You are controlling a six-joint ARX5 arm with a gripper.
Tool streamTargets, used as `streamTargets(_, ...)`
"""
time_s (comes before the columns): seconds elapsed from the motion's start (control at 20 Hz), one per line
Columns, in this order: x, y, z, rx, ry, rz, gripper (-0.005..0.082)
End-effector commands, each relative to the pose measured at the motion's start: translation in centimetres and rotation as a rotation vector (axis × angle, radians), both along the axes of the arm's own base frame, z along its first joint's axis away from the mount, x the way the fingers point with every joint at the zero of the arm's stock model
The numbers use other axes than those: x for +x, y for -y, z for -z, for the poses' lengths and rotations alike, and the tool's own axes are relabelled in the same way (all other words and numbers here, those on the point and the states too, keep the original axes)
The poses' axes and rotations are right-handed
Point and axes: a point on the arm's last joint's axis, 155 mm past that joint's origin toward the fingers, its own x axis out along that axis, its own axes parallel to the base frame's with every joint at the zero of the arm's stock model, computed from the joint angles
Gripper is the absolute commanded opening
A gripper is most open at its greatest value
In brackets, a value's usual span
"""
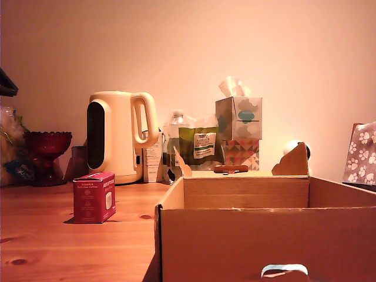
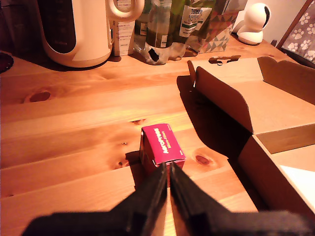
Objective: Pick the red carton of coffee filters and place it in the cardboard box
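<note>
The red carton of coffee filters (image 1: pixel 94 197) stands upright on the wooden table, at the exterior view's left, a short way from the cardboard box. In the wrist view the carton (image 2: pixel 161 143) shows white "AeroPress" lettering on its top. My gripper (image 2: pixel 167 171) is high up and well away from the carton, off to the exterior view's left; its two black fingers (image 2: pixel 147 196) are pressed together with nothing between them. The big brown cardboard box (image 1: pixel 235 241) fills the exterior view's lower right, open-topped with flaps up and a hand slot in its near wall. The arm is out of sight in the exterior view but for a black bit of the gripper at the left edge.
A cream kettle (image 1: pixel 120 135) stands behind the carton, with a dark red goblet (image 1: pixel 47 150) beside it. A bottle (image 2: pixel 160 29), a tea packet (image 1: pixel 202 144) and stacked tissue boxes (image 1: pixel 238 117) line the back. A paw-print box (image 1: pixel 361 153) and a white round camera (image 2: pixel 256 17) sit past the cardboard box.
</note>
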Motion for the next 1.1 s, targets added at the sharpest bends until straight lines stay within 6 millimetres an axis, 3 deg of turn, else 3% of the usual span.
streamTargets(0.0,-0.1,0.0,0.3,-0.005,-0.003,-0.002,-0.0024)
streamTargets(0.35,-0.1,0.1,0.1,-0.009,0.004,0.002,-0.0024)
streamTargets(0.55,1.0,0.2,-3.3,-0.043,0.147,-0.005,-0.0024)
streamTargets(0.65,1.4,0.4,-4.0,-0.051,0.174,-0.021,-0.0024)
streamTargets(0.85,2.2,2.5,-3.3,-0.033,0.176,-0.007,-0.0024)
streamTargets(1.05,2.8,4.9,-0.2,0.016,0.107,0.023,-0.0024)
